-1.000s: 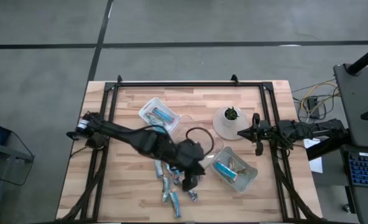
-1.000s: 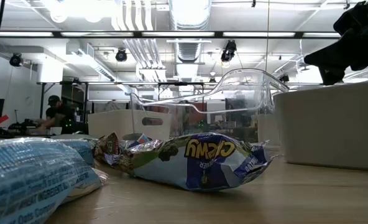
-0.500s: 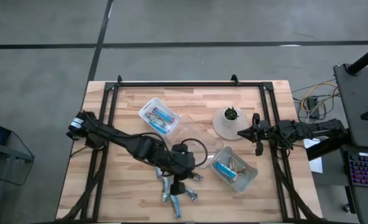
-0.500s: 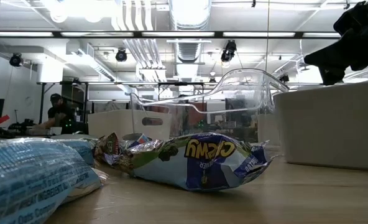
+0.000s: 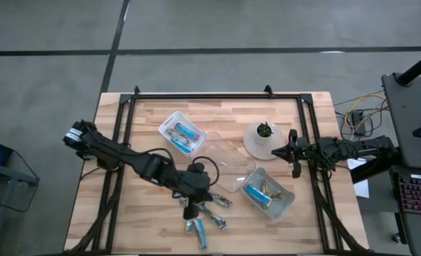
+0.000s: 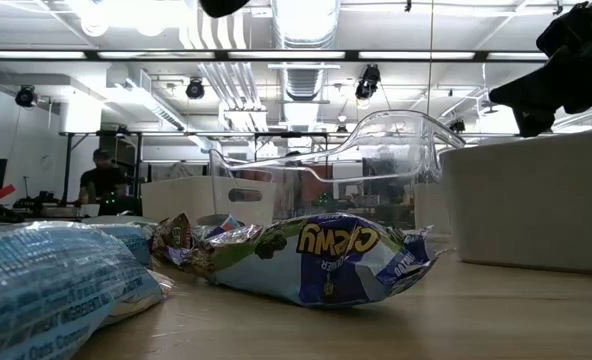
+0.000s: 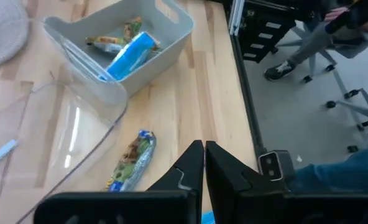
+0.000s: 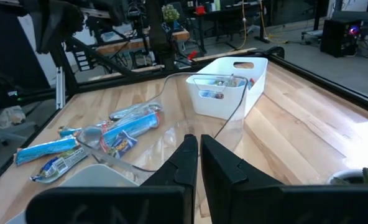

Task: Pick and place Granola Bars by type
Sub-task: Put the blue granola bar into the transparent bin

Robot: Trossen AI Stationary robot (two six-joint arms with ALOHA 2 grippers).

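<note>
A wooden table (image 5: pixel 153 121) fills the frame's centre, carrying two white bins (image 5: pixel 169 122) (image 5: pixel 285 206), a clear tray (image 5: pixel 225 153) between them, and a small potted plant (image 5: pixel 264 130) at upper right.

Bright blue and greenish-tan granola bars (image 5: pixel 205 217), white bins (image 5: pixel 181 132), clear tray (image 5: pixel 221 160), light wood table (image 5: pixel 153 114), black arms

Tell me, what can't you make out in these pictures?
- High view: the left gripper covers part of the granola bars, so no exact count.
- Left wrist view: whether the shut fingers pinch a bar; the blue bit below them is cut off.
- Low view: the clear tray blurs what lies behind.
</note>
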